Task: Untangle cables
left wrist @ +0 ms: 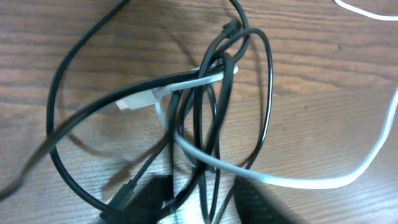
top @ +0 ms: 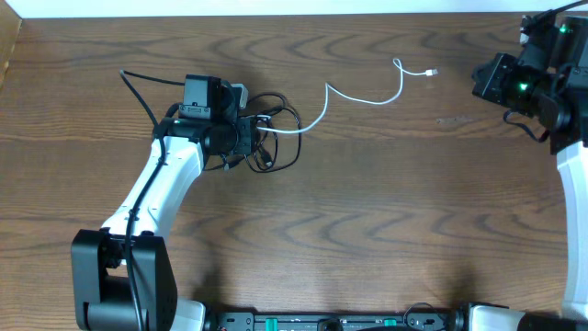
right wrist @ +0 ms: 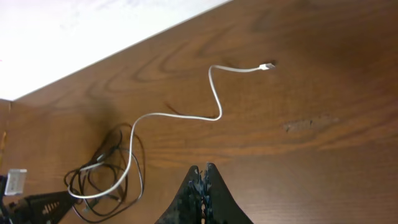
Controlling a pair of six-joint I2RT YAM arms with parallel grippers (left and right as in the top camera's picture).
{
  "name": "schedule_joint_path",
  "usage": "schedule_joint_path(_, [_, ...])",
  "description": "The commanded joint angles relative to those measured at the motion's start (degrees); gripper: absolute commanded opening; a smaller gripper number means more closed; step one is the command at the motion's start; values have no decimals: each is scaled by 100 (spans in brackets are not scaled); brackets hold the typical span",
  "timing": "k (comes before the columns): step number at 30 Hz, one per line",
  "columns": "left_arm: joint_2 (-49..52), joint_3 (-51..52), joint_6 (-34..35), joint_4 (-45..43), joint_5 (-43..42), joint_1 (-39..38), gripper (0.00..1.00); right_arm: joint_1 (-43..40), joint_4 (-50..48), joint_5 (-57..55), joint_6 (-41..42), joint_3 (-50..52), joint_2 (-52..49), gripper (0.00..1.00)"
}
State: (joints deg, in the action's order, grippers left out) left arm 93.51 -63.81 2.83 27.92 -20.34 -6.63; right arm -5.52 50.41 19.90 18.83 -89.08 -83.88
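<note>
Overhead: left gripper [top: 246,138] sits at the left edge of the tangled black cables [top: 280,138] on the wooden table [top: 367,239]; the white cable [top: 367,97] snakes out of the tangle up and to the right, its plug end [top: 433,72] lying free. Left wrist: blurred dark fingers [left wrist: 146,199] stand apart at the bottom with black strands running between them, and the white cable is threaded through the black loops. Right wrist: right gripper [right wrist: 203,180] has its jaws together, empty, well apart from the cables.
</note>
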Motion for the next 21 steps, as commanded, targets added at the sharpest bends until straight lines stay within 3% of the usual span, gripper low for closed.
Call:
schedule_joint_path(1, [-66,28,-101,-13,-330,7,8,168,70,87,-94,7,-96,1])
schedule_joint_path(6, [-66,28,-1064,-7,-1545,9,7,509,120,125,-197,7,-317,4])
schedule_joint_path(9, [-66,28,-1185,17,-1639,9,8,704,190,127,-199,7,-496,18])
schedule_joint_path(14, [-66,28,-1729,149,-2186,9,8,1172,221,214,-219,7,-929,26])
schedule_joint_path(18, [-66,28,-1753,151,-1849,9,8,1569,232,542,-409,7,-1322,34])
schedule_joint_path(21, [-66,28,-1226,70,-1182,9,8,1853,208,745,-476,7,-1598,43])
